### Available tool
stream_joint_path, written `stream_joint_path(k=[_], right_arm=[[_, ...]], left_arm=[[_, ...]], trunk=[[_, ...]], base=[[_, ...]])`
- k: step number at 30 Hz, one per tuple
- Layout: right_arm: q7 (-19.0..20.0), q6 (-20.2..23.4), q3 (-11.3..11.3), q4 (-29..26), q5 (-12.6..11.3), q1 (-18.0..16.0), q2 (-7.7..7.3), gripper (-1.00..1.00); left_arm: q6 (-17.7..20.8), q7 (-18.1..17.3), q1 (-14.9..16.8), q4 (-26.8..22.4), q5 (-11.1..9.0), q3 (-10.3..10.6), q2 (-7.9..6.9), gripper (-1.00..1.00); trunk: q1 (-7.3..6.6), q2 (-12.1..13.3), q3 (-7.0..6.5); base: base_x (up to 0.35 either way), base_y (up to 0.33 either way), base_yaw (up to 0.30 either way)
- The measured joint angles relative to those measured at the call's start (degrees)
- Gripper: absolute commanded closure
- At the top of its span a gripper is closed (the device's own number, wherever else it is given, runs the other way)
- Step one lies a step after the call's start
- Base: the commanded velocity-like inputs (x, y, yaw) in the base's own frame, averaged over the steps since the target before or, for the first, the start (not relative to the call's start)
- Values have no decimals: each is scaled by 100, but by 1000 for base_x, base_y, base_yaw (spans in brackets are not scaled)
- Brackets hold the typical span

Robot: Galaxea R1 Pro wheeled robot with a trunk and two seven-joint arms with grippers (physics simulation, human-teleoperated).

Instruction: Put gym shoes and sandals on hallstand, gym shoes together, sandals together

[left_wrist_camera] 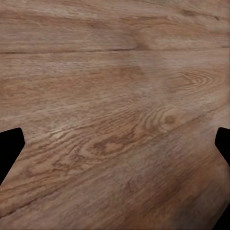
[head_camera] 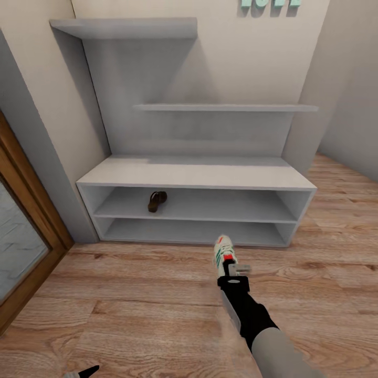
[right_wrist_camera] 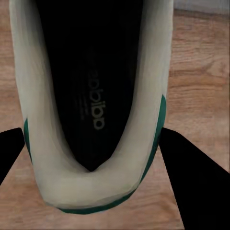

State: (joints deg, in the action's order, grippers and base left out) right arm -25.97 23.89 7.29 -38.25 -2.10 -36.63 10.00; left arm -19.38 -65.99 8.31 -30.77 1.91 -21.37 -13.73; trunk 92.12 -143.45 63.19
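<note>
My right gripper (head_camera: 229,268) is shut on the heel of one white gym shoe (head_camera: 222,251) with green stripes. It holds the shoe toe-forward just above the corridor floor (head_camera: 131,294), in front of the hallstand (head_camera: 194,176). In the right wrist view the gym shoe's (right_wrist_camera: 91,187) black lining and heel rim sit between the two dark fingers (right_wrist_camera: 191,182). One brown sandal (head_camera: 156,200) lies on the hallstand's upper open shelf level, left of centre. My left gripper (head_camera: 84,373) hangs low at the near left, open over bare floor (left_wrist_camera: 115,96).
Two staggered upper shelves (head_camera: 226,107) jut from the hallstand's back panel. A wooden door frame with glass (head_camera: 31,220) stands at the left, close to the hallstand's left end. A wall (head_camera: 346,105) closes in at the right. Open plank floor lies in front.
</note>
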Motion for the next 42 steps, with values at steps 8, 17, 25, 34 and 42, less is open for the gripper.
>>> stream_joint_path(k=[8, 17, 25, 34, 42], right_arm=[[-650, 18, 18, -179, -220, -443, 0, 100], [-656, 23, 22, -362, -301, -456, 0, 100], [-655, 23, 29, -403, -306, -456, 0, 100], [-655, 23, 31, -419, -294, -456, 0, 100], [-654, 19, 26, -388, -298, -455, 0, 100]], left_arm=[[9, -4, 0, -1, -44, -4, -121, -100], [18, -180, 3, -16, -45, 3, -132, -100], [20, -190, 9, -10, -41, -1, -123, -100], [27, -189, 9, -10, -43, -3, -123, -100], [28, -194, 9, -11, -47, -4, -123, -100]], trunk=[[0, 0, 1], [0, 0, 1], [0, 0, 1], [-1, 0, 1], [-3, 0, 1]], base=[[0, 0, 0], [0, 0, 0], [0, 0, 0], [49, 4, 0], [264, 121, 0]])
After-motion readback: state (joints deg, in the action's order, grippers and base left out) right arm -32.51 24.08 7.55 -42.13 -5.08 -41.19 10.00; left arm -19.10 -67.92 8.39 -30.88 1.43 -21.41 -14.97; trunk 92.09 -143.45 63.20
